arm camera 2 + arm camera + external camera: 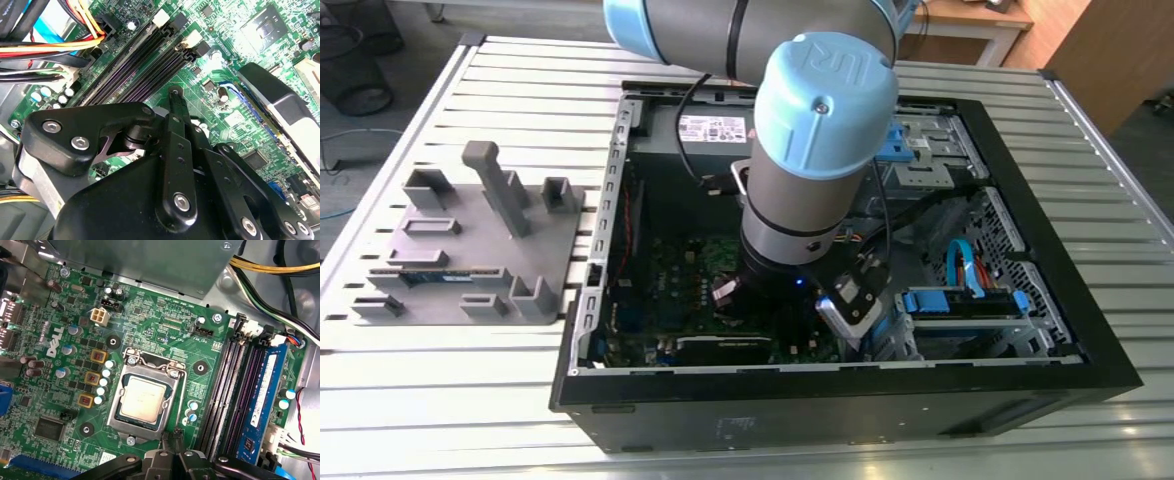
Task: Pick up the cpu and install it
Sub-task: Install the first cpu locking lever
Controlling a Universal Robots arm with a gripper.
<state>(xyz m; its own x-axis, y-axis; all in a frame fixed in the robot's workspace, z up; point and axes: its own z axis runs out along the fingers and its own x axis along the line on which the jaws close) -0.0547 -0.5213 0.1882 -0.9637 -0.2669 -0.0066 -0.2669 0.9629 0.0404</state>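
The cpu (143, 398), a flat square chip with a pale silver top, lies flat in its socket on the green motherboard (150, 325), ringed by the metal socket frame (116, 405). In the first wrist view my gripper (171, 436) hovers just off one edge of that frame, its black fingers drawn together with nothing between them. The second wrist view shows the gripper (175, 95) from behind, its tips over the board beside the memory slots (145, 65). In the exterior view the arm (807, 200) reaches down into the open computer case (1067, 350).
A blue memory stick (260, 400) stands in the slots next to the socket. Cable bundles (270, 270) and the grey power supply (707, 135) crowd the case. A black card (280, 100) sits close by. A grey parts fixture (467, 250) lies on the slatted table at the exterior view's left.
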